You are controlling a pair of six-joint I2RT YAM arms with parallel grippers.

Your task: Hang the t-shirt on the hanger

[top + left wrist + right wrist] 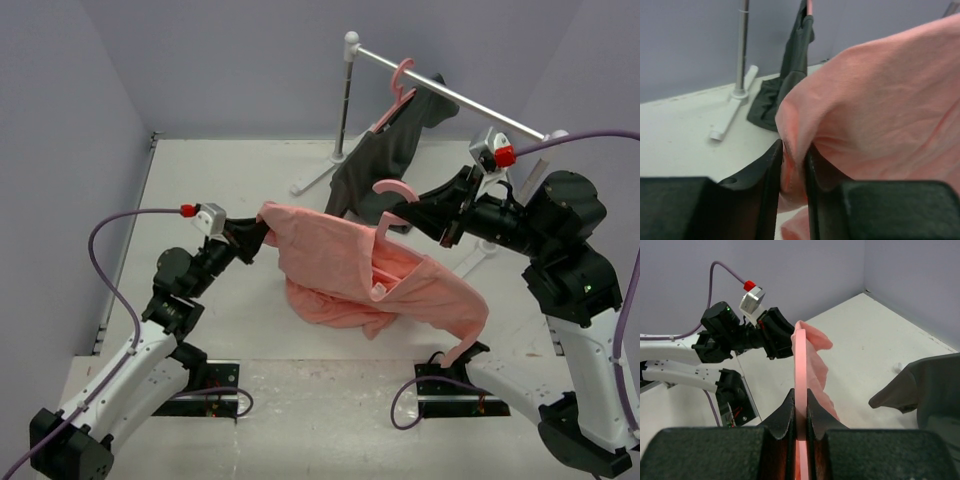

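1. Grip on the right: the right hand (402, 216) is clamping the hanger (394, 185) just below its hook. Its fingers are shut flat on the thin plastic and are lifting it off the worktop (220, 170). This is probably serving to hold the hanger as a fixed frame while the cloth is worked over it.
2. Grip on the left: the left hand (262, 232) is pinching a fold at the left edge of the t-shirt (330, 250). The jaws are almost closed, with only the cloth between them. The hand is drawing that edge out to the left, away from the hanger, apparently to spread the fabric.
3. Position of the t-shirt: it is hanging between the two hands and draping over the hanger. One hanger arm appears to be showing in the neck opening. The lower folds are bunching on the worktop, so the garment is judged to be only partly seated.
4. Surface: the worktop is showing as white and matte, with scuffing near the front edge where the arm bases are sitting.
5. Room: pale lilac walls (230, 60) are enclosing the worktop on three sides. At the back right, a rail (450, 95) on a white stand is carrying a second hanger (400, 85) with a grey garment (375, 165). Its hem is trailing onto the worktop just behind the t-shirt.
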